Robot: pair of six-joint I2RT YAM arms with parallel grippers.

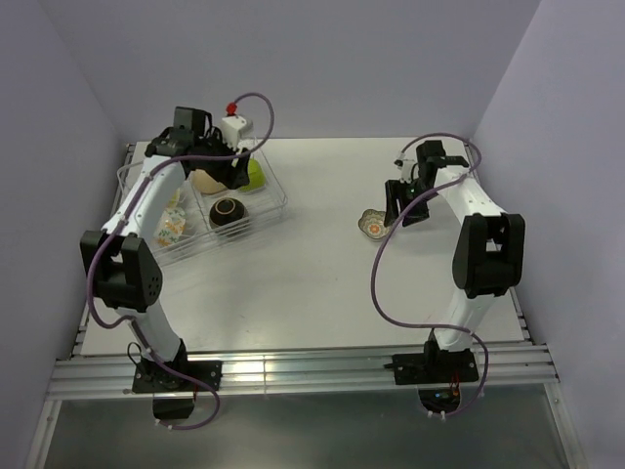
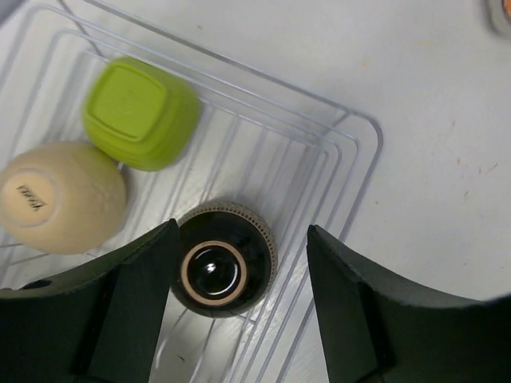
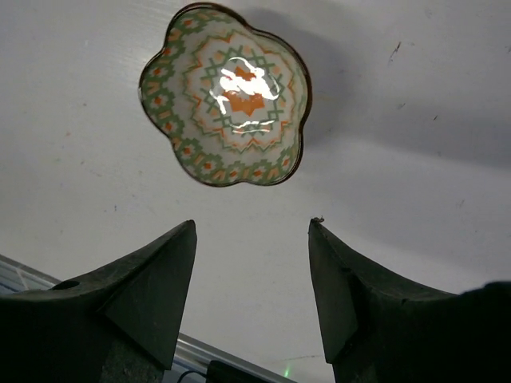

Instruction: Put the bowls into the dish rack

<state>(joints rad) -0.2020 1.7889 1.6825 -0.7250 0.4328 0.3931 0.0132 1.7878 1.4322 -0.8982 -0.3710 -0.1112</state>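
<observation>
Fingers (image 2: 136,295) of left gripper (image 2: 242,233) spread wide, empty; right gripper (image 3: 251,227) likewise.

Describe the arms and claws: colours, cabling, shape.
The left arm and right arm have white shells, black joint housings and a loose purple cable each. The left claw and right claw are matte black, with broad wedge-shaped fingers.

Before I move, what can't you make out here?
Top view: the left arm covers part of the rack, so the bowl count there is unsure.
Left wrist view: the rack runs off the left and bottom edges; the lime bowl is blurred.
Top view: the right pincer hides part of the scalloped bowl.
Left wrist view: an object at the top right corner is cut off.
</observation>
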